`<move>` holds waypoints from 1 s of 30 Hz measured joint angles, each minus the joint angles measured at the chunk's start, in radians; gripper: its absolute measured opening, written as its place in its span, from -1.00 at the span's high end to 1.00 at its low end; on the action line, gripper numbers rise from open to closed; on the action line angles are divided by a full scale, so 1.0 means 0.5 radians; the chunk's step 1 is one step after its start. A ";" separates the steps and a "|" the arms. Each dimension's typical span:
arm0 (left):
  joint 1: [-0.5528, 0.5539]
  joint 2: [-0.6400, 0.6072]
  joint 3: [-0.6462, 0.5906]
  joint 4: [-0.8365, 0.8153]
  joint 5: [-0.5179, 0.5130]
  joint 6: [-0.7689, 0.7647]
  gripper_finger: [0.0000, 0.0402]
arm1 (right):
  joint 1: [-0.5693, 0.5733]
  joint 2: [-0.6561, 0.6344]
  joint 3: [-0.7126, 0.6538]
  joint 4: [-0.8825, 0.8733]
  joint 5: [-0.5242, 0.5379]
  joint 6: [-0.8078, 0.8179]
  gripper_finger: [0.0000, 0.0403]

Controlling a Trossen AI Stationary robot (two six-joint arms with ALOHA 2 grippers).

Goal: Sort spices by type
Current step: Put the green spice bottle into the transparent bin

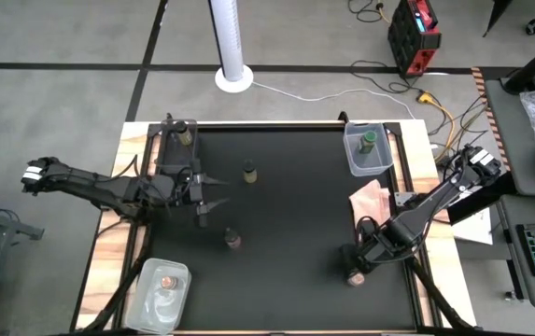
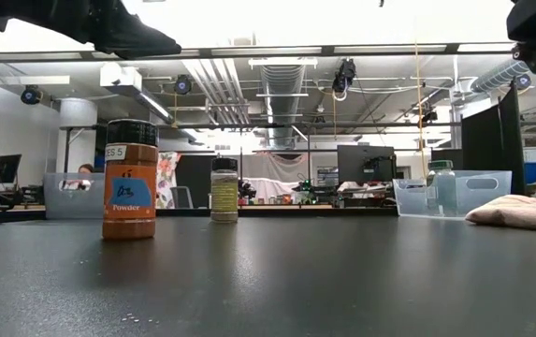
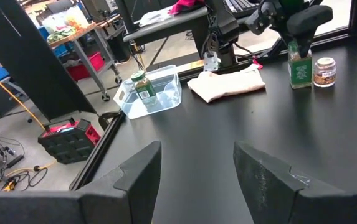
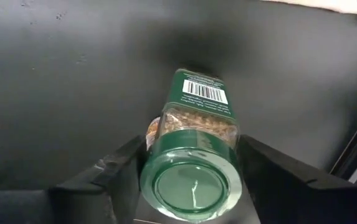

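Note:
My right gripper (image 4: 194,186) (image 1: 359,259), near the table's right near corner, is shut on a green-lidded spice jar (image 4: 194,162) (image 3: 299,62). A pinkish-brown-topped jar (image 3: 324,71) (image 1: 354,277) stands on its base right beside it. My left gripper (image 3: 197,174) (image 1: 218,191) is open above the table's left middle, touching nothing. A dark-lidded jar (image 1: 249,172) (image 2: 224,190) and an orange dark-lidded jar stand on the mat near it. Another green-lidded jar (image 1: 367,144) (image 3: 143,84) stands in the far right tub. My right gripper has the green-lidded jar pinched between its two fingers (image 4: 125,168), just below the lid (image 4: 194,177) on the jar's upper body. The fingers come from above, slanting down. The jar is upright; in the left wrist view its base (image 3: 300,84) looks level with the table.
Clear tubs sit at three corners: far right (image 1: 379,161), far left (image 1: 175,140) with a jar, near left (image 1: 146,303) with a pinkish jar. A pink cloth (image 1: 372,201) (image 2: 520,213) lies by the right edge. The mat's middle (image 1: 295,224) is bare.

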 joint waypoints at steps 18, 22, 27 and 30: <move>0.001 0.000 0.000 0.000 0.000 0.001 0.08 | -0.022 0.005 0.076 -0.113 0.104 0.028 0.00; 0.000 0.000 0.000 -0.001 0.000 0.000 0.08 | -0.046 0.005 0.185 -0.203 0.118 -0.028 0.00; 0.001 0.000 0.000 -0.001 0.000 0.000 0.08 | -0.155 0.034 0.324 -0.203 0.213 -0.198 0.00; 0.000 0.000 0.000 -0.001 0.000 0.000 0.08 | -0.290 0.109 0.426 -0.205 0.210 -0.421 0.00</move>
